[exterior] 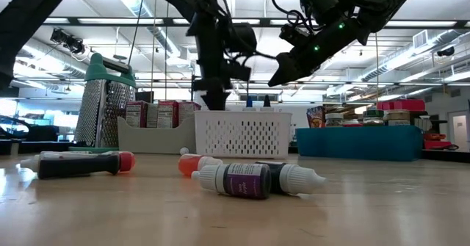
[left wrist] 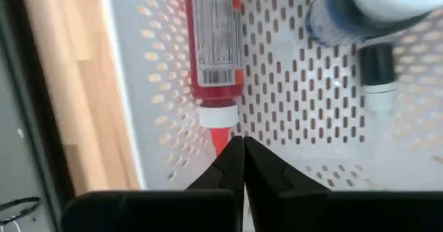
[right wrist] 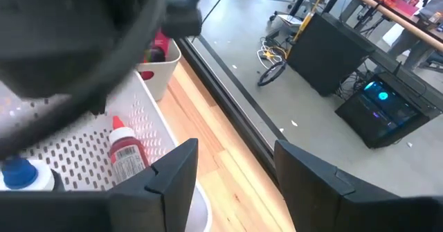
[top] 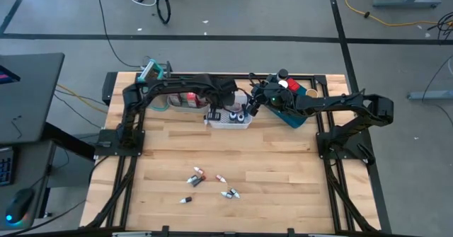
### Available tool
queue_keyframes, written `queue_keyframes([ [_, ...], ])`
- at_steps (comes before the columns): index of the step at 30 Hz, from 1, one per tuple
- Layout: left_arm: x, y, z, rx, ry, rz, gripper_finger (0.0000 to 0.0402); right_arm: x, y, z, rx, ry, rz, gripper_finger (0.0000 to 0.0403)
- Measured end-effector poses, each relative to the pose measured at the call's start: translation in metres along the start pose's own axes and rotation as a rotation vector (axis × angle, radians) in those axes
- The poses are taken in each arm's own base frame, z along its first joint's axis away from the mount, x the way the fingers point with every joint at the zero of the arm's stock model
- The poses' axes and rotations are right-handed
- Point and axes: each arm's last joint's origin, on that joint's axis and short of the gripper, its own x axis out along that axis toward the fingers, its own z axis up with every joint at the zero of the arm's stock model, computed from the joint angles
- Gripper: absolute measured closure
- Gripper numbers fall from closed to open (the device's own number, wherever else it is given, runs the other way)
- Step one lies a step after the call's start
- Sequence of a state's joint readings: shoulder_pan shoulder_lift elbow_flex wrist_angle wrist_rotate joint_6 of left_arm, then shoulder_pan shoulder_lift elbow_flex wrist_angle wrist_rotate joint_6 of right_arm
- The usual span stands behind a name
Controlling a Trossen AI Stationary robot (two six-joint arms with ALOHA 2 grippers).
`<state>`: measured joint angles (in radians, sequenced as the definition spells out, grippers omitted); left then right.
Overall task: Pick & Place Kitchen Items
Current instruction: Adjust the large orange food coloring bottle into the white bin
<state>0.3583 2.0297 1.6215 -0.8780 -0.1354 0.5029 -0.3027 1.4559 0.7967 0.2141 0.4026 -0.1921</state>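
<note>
My left gripper point(left wrist: 242, 143) is shut and points down into the white mesh basket point(top: 228, 122), its tips right beside the nozzle of a red tube point(left wrist: 217, 52) lying on the basket floor. A blue-capped bottle point(left wrist: 360, 7) and a dark bottle point(left wrist: 378, 73) lie next to the tube. My right gripper point(right wrist: 235, 170) is open and hovers above the basket's right end point(exterior: 283, 77), holding nothing. Several small bottles point(top: 196, 177) lie loose on the near part of the table, among them a purple-labelled one point(exterior: 239, 180) and a dark tube with a red cap point(exterior: 81, 164). My left gripper comes from above with its shut fingertips point(left wrist: 232, 156) at the red tube's nozzle tip point(left wrist: 220, 136). Whether they touch it I cannot tell. The tube lies flat on the basket floor.
A grey-white bin point(exterior: 154, 132) with cartons stands left of the basket, with a metal grater point(exterior: 103, 106) beside it. A blue tray point(exterior: 360, 143) with cans and jars stands to the basket's right. Bare wood lies between the basket and the loose bottles.
</note>
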Motion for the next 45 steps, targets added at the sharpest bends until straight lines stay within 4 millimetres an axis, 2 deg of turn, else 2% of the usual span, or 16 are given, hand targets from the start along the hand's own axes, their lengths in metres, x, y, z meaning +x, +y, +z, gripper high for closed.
queue_keyframes([
  [2, -0.007, 0.001, 0.000, -0.012, -0.026, -0.006, 0.0396, 0.000, 0.000, 0.000, 0.000, 0.001, 0.000, 0.0201],
  [5, -0.007, 0.003, 0.001, -0.045, -0.057, -0.021, 0.0379, 0.000, 0.000, 0.000, -0.002, 0.004, 0.001, 0.0201],
  [14, 0.028, -0.001, 0.001, 0.004, 0.015, -0.050, 0.0268, 0.000, 0.000, -0.001, -0.007, 0.007, 0.005, 0.0201],
  [19, 0.029, 0.001, 0.003, 0.023, 0.000, -0.014, 0.0211, 0.000, 0.000, -0.001, -0.004, 0.007, 0.004, 0.0201],
  [24, 0.034, 0.006, 0.001, 0.002, -0.062, -0.122, 0.0180, 0.000, 0.000, -0.001, -0.003, 0.006, 0.004, 0.0201],
  [30, 0.055, 0.006, -0.001, 0.017, -0.049, -0.177, 0.0180, 0.000, 0.001, -0.001, -0.003, 0.004, 0.011, 0.0201],
  [40, 0.051, 0.010, 0.002, -0.018, -0.049, -0.112, 0.0252, 0.000, 0.001, 0.000, -0.006, -0.002, 0.030, 0.0201],
  [45, 0.043, 0.010, 0.010, 0.026, -0.022, -0.029, 0.0259, 0.000, 0.001, 0.000, -0.006, -0.001, 0.029, 0.0201],
])
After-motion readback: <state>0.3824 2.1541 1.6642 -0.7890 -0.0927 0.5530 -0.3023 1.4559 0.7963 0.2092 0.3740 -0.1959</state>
